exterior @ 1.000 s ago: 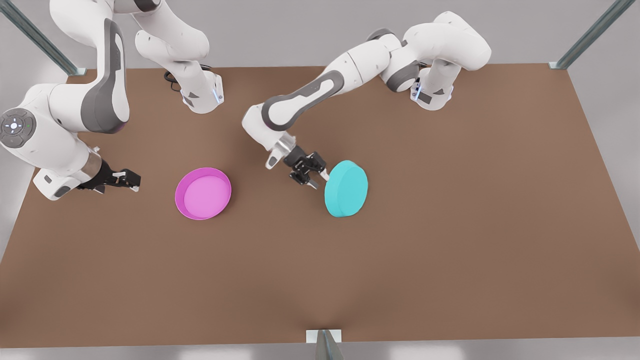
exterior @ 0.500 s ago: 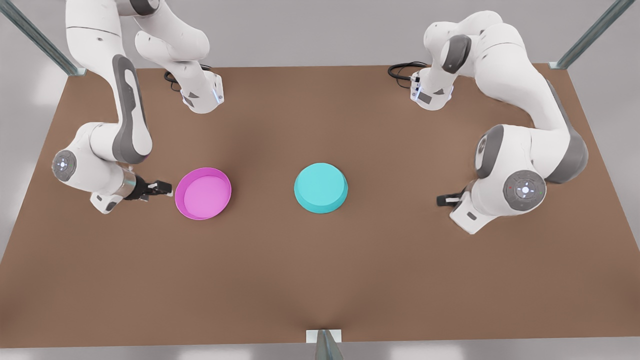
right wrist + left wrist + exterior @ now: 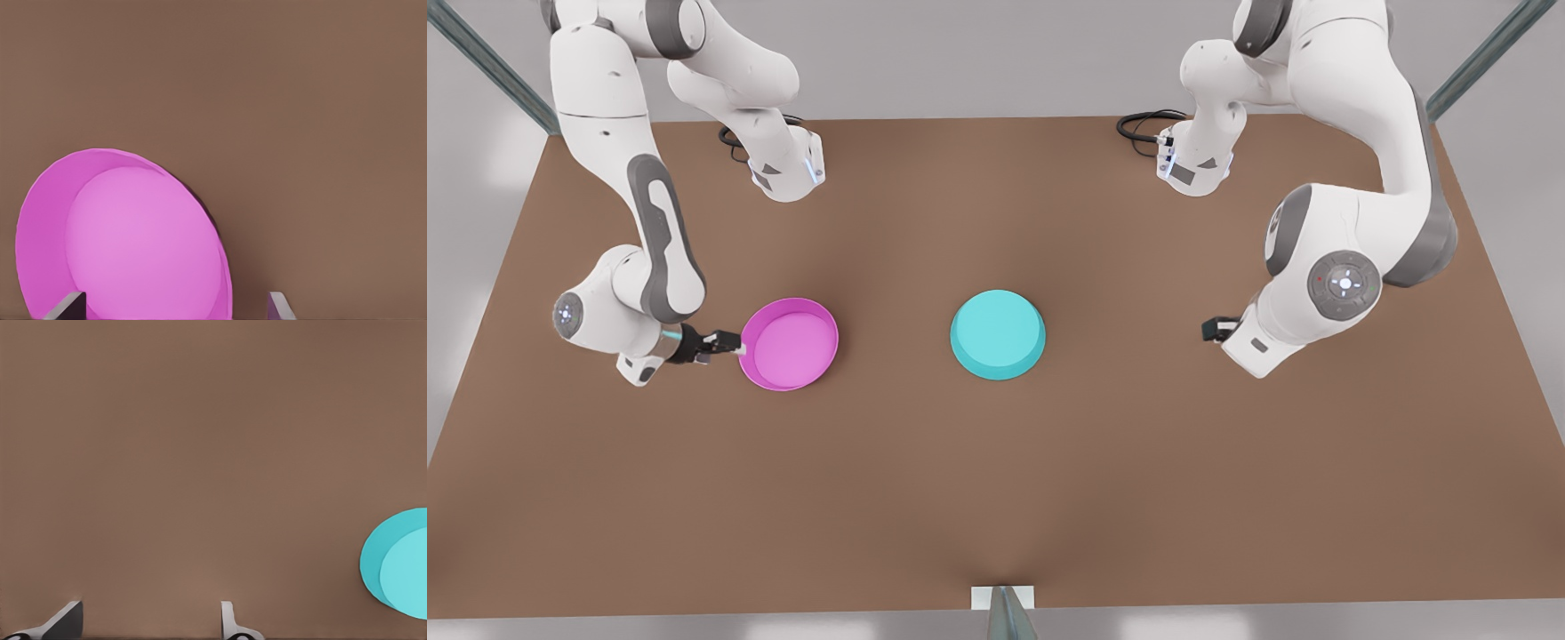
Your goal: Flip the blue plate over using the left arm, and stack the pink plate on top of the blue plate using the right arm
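The blue plate (image 3: 997,334) lies upside down, flat base up, in the middle of the brown table (image 3: 996,498); its edge also appears as the blue plate (image 3: 400,567) in the left wrist view. The pink plate (image 3: 788,343) sits rim up toward the front view's left. My right gripper (image 3: 731,345) is low at that plate's outer rim, open, with part of the pink plate (image 3: 133,233) between its fingers (image 3: 67,307). My left gripper (image 3: 1214,329) waits open well off to the front view's right of the blue plate; the left gripper (image 3: 148,623) has nothing between its fingers.
Both arm bases (image 3: 783,169) (image 3: 1193,164) stand at the table's far edge. Metal frame posts (image 3: 1476,62) rise at the far corners, and a bracket (image 3: 1003,600) sits at the near edge. Bare brown tabletop lies between and in front of the plates.
The left gripper let go of the blue plate, which went from tilted on edge to lying base up, and that arm withdrew to the front view's right. The right gripper closed in on the pink plate's rim.
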Controlling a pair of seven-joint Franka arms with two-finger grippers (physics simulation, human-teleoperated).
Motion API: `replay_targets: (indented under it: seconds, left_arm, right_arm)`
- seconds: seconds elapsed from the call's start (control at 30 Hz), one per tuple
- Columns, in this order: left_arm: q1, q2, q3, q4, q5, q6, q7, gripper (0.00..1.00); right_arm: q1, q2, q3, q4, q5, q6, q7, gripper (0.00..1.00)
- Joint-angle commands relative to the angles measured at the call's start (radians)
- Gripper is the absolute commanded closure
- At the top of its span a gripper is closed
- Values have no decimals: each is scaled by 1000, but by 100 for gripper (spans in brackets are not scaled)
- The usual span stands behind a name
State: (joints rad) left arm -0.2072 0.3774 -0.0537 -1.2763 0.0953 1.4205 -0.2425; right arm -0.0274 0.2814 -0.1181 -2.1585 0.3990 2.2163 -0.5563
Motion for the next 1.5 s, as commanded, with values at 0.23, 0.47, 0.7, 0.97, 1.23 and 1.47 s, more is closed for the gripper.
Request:
replay_targets:
  seconds: [0.23,0.47,0.7,0.97,1.23,1.47]
  left_arm:
    - [0,12,0,0,0,-14,0,0]
    - [0,28,0,0,-9,-17,2,0]
    - [0,35,0,-2,-11,-18,0,0]
    - [0,37,0,-2,-11,-29,-3,0]
    - [0,37,0,-6,-11,-29,-1,0]
    - [0,44,0,-6,-11,-28,3,0]
  right_arm:
    - [0,67,-11,-11,38,42,-77,11]
    - [0,116,-21,-18,83,29,-168,21]
    - [0,153,-21,-17,133,40,-248,43]
    - [9,163,-23,-7,144,42,-249,58]
    - [9,171,-29,-3,144,42,-249,59]
    - [11,176,-32,-3,146,42,-263,78]
